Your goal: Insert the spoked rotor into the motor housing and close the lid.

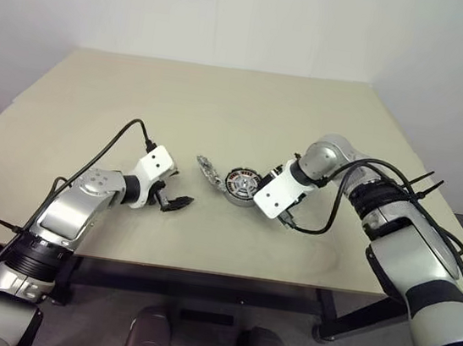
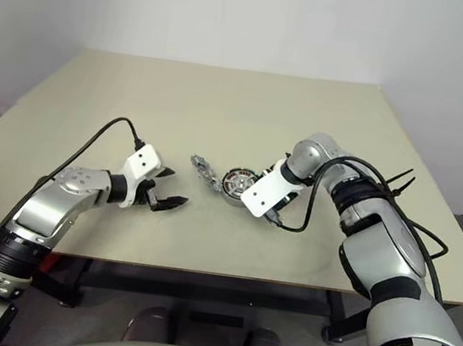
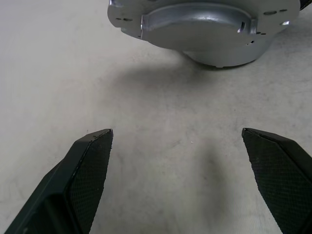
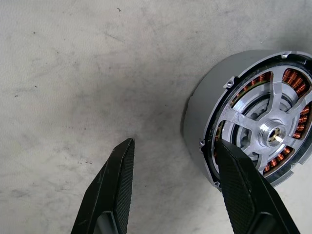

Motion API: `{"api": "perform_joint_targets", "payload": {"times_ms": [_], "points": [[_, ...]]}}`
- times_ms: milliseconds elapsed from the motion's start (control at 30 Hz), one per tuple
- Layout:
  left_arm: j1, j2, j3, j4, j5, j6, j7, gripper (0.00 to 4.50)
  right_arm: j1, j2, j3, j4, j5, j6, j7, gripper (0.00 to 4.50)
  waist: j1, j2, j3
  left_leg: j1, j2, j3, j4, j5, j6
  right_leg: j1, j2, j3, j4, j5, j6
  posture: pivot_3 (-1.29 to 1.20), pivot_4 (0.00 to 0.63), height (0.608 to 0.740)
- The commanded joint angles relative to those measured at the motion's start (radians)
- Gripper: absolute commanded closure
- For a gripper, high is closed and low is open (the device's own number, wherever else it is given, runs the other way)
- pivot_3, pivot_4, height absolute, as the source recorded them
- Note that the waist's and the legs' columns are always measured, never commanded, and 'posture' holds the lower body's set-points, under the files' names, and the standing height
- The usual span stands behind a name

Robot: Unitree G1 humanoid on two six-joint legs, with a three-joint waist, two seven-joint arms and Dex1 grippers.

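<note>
The motor housing (image 4: pixel 204 102) is a round grey cup standing near the table's middle. The spoked rotor (image 4: pixel 292 78) sits inside it, with copper coils and silvery spokes around a central hub. My right gripper (image 4: pixel 173 151) points steeply down at the housing's right side. It is open, one finger (image 4: pixel 234 180) over the rim and the other over bare table. The lid (image 1: pixel 208 170), a grey disc, lies tilted just left of the housing. My left gripper (image 1: pixel 178 203) hovers low and open a short way from the lid (image 3: pixel 195 19), with nothing between its fingers.
The beige table (image 1: pixel 223 104) stretches wide behind the parts. Its front edge (image 1: pixel 202 270) runs close below both arms. Black cables (image 1: pixel 357 190) loop off my right forearm above the table's right side.
</note>
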Motion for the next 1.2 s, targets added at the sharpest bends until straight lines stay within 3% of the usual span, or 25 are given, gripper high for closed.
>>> {"api": "perform_joint_targets", "payload": {"times_ms": [33, 133, 333, 633, 700, 900, 1033, 1200], "points": [[-0.004, 0.006, 0.026, -0.037, -0.004, -0.008, 0.006, 0.0, -0.019, 0.02, 0.008, 0.022, -0.021, 0.004, -0.02, 1.58, 0.0, 0.0, 0.0, 0.0, 0.0, 0.0, 0.0, 0.0, 0.0, 0.0, 0.0, 0.0, 0.0, 0.0, 0.0, 0.0, 0.0, 0.74], [0.0, 0.008, 0.027, -0.041, -0.004, -0.007, 0.007, 0.0, -0.014, 0.033, 0.0, 0.027, -0.019, 0.014, -0.035, 2.19, -0.006, 0.0, 0.0, 0.001, 0.001, 0.0, 0.0, 0.0, 0.0, 0.0, 0.0, 0.0, 0.0, 0.0, 0.0, 0.0, 0.0, 0.74], [-0.002, 0.009, 0.027, -0.042, -0.005, -0.004, 0.007, 0.0, -0.017, 0.036, -0.005, 0.04, -0.032, 0.021, -0.075, 4.17, -0.005, -0.002, -0.001, 0.001, 0.0, 0.0, 0.0, 0.0, 0.0, 0.001, 0.0, 0.0, 0.0, 0.0, 0.0, 0.0, 0.0, 0.74], [-0.006, 0.001, 0.024, -0.036, -0.004, -0.009, 0.009, 0.0, -0.027, 0.032, -0.009, 0.044, -0.034, 0.009, -0.081, 4.17, -0.022, -0.002, -0.001, 0.001, 0.004, 0.0, 0.0, 0.0, 0.0, 0.0, 0.003, 0.0, 0.0, 0.0, 0.0, 0.0, 0.0, 0.74], [-0.005, -0.002, 0.022, -0.034, -0.003, -0.01, 0.011, 0.0, -0.028, 0.031, -0.014, 0.037, -0.024, 0.005, -0.071, 4.48, -0.022, -0.002, -0.001, 0.001, 0.004, 0.0, 0.001, 0.0, 0.0, 0.0, 0.004, 0.0, 0.0, 0.0, 0.0, 0.0, 0.0, 0.74], [-0.003, -0.014, 0.02, -0.036, -0.003, -0.008, 0.017, 0.0, -0.024, 0.02, -0.052, -0.014, 0.036, 0.046, -0.017, 4.49, -0.021, -0.002, -0.001, 0.0, 0.004, 0.0, 0.001, 0.0, 0.0, 0.0, 0.004, 0.0, 0.0, 0.001, -0.001, 0.0, 0.0, 0.74], [0.002, -0.024, 0.017, -0.033, -0.001, -0.013, 0.022, 0.0, 0.02, 0.032, -0.143, -0.151, 0.19, 0.266, 0.097, 4.49, -0.02, -0.001, 0.0, -0.003, 0.004, 0.0, 0.001, -0.001, 0.001, -0.002, 0.004, 0.0, -0.001, 0.001, -0.002, 0.0, 0.0, 0.74], [0.009, -0.04, 0.01, -0.036, 0.001, -0.014, 0.031, 0.0, 0.065, 0.008, -0.2, -0.339, 0.276, 0.508, 0.171, 4.49, -0.017, 0.0, 0.002, -0.009, 0.006, 0.0, 0.001, -0.001, 0.001, -0.007, 0.004, -0.002, -0.002, 0.001, -0.003, 0.0, 0.0, 0.74]]}}
